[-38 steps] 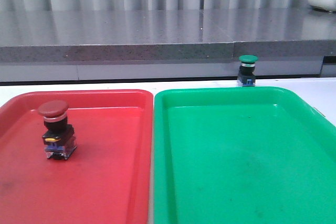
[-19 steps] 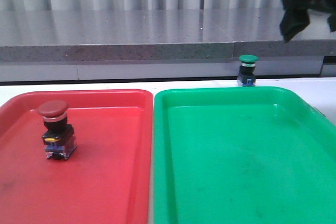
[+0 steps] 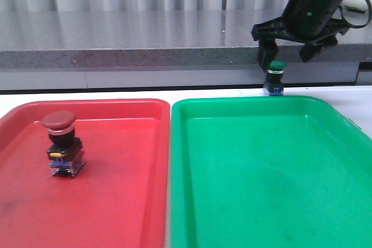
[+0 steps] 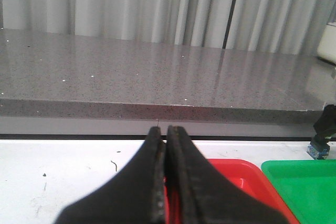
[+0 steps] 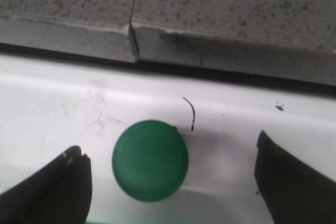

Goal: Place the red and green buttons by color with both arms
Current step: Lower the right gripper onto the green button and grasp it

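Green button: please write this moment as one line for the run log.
right pincer: open, above green button | green button: on table behind green tray | red button: in red tray | left pincer: shut, empty

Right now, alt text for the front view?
The right gripper, fingers open, hangs over the green button, which stands on the white table just behind the green tray. The red button stands upright in the red tray on the left; the left arm is out of view.

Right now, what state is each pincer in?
Left pincer: closed, holding nothing.
Right pincer: open, above the green button, not gripping it.
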